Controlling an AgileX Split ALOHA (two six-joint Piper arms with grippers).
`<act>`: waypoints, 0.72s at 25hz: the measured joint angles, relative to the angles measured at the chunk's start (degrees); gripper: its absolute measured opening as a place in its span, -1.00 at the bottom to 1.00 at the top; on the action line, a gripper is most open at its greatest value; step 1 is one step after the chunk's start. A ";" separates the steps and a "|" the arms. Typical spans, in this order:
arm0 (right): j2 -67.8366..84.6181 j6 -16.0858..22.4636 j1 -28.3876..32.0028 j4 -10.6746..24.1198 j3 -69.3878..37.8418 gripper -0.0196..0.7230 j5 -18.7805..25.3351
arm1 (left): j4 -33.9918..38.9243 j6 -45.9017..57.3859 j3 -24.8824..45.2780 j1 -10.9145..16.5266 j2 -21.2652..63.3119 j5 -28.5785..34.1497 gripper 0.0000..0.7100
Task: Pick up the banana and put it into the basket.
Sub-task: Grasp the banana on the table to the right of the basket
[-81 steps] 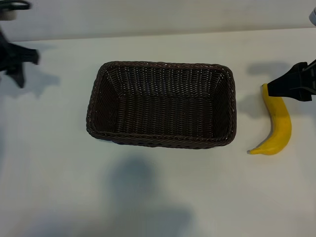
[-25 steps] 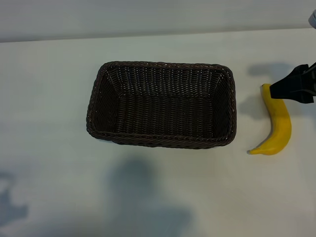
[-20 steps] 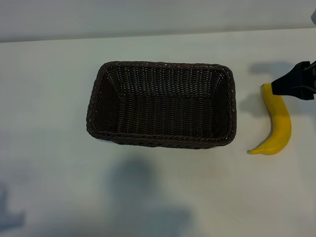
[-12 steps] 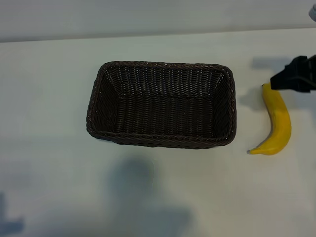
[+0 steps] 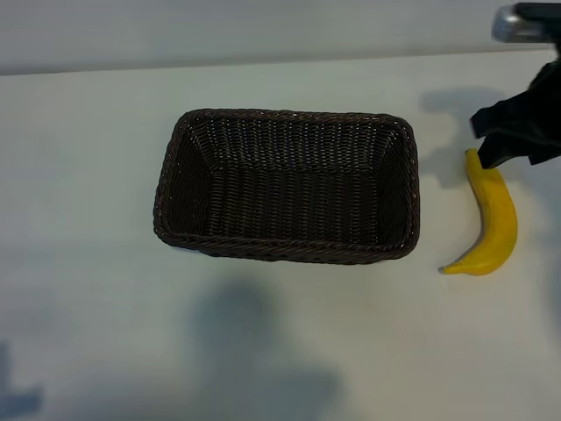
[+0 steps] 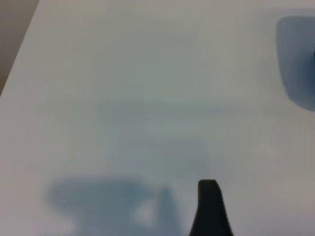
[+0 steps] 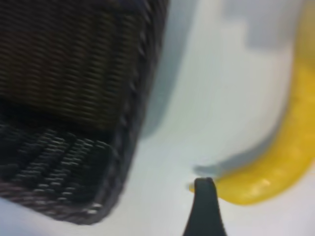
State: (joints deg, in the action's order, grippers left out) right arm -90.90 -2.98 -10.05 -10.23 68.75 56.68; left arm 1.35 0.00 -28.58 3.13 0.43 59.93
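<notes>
The yellow banana (image 5: 497, 219) lies on the white table to the right of the dark brown wicker basket (image 5: 289, 114), which holds nothing. My right gripper (image 5: 501, 140) hovers at the banana's far end, near the table's right edge, open with nothing in it. In the right wrist view one dark fingertip (image 7: 204, 196) shows in front of the banana's tip (image 7: 275, 172), with the basket's corner (image 7: 125, 147) beside it. My left gripper is outside the exterior view. Its wrist view shows one fingertip (image 6: 209, 206) over bare table, holding nothing.
White table (image 5: 96, 175) lies all round the basket. A faint arm shadow (image 5: 13, 399) falls on its near left corner. The table's far edge (image 5: 263, 63) runs behind the basket, and a table edge (image 6: 19, 54) shows in the left wrist view.
My right gripper has turned and come down a little over the banana's far end, with more of the arm in view. Early on the left arm left the exterior view. Banana and basket have not moved.
</notes>
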 joint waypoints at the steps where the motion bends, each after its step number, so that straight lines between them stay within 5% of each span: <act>1: -0.48 4.73 -1.36 4.13 1.05 0.53 0.69 | 0.00 0.00 0.00 0.00 0.00 0.00 0.52; 3: -1.52 11.24 -2.75 9.66 2.90 0.53 2.25 | 0.00 0.00 0.00 0.00 0.00 0.00 0.52; 5: -2.85 14.03 -2.93 11.54 4.50 0.53 3.49 | 0.00 0.00 0.00 0.00 0.00 0.00 0.52; 18: -14.74 13.70 -2.95 12.11 8.24 0.53 3.47 | 0.00 0.00 0.04 0.00 0.00 0.00 0.52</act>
State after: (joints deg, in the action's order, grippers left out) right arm -105.63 10.72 -13.00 1.88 76.99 60.15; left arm 1.35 0.00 -28.54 3.13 0.43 59.93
